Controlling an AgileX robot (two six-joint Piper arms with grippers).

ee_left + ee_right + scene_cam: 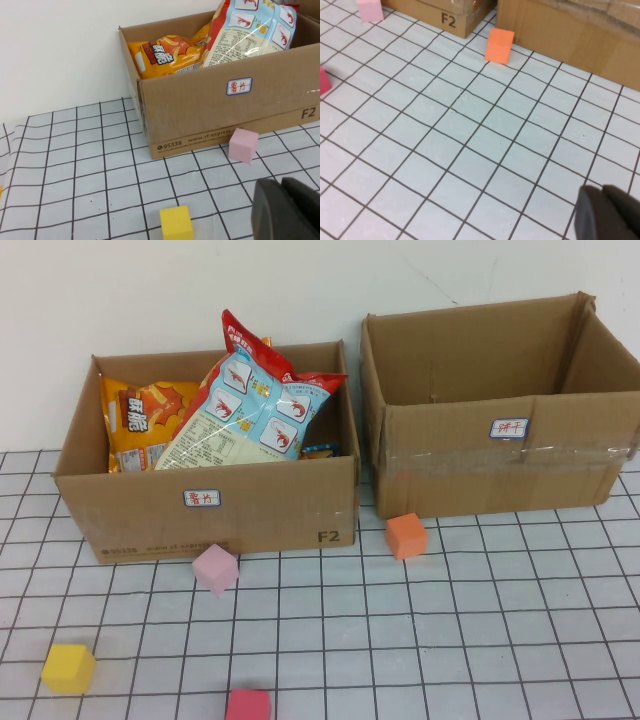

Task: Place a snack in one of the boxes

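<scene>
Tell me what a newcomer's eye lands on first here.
The left box holds a shrimp-print bag sticking above its rim, beside an orange bag. The right box shows nothing inside. Foam cubes dot the grid: pink cube, orange cube, yellow cube. The left pincer and right pincer hang high over the mat.

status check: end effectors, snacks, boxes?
Left end effector and right end effector high over the grid mat, holding nothing. Snack bags in left box; right box looks empty. Foam cubes scattered in front.
</scene>
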